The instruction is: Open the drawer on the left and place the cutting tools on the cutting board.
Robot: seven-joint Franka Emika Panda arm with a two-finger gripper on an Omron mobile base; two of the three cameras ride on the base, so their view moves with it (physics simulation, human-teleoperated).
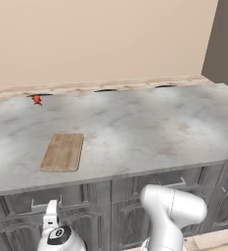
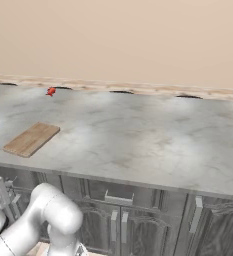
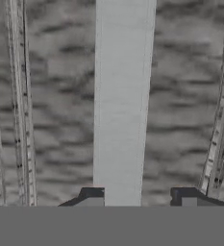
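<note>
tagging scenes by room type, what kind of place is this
Most likely a kitchen: a long grey marbled counter against a beige wall, a wooden cutting board lying on it, and dark wood-grain drawers with silver bar handles below.

The cutting board (image 1: 62, 152) is laid flat on the counter (image 1: 149, 132) toward its left front, well apart from a small object (image 1: 36, 100) set further back near the wall (image 1: 101, 39) at the counter's rear edge. The drawer (image 1: 37, 205) is found below the counter's front edge, under the board, with cabinet doors (image 2: 138, 227) ranged to its right. In the hand view the drawer's handle (image 3: 122, 101) is seen close ahead, and the gripper (image 3: 138, 198) is placed with a fingertip at either side of it.
</note>
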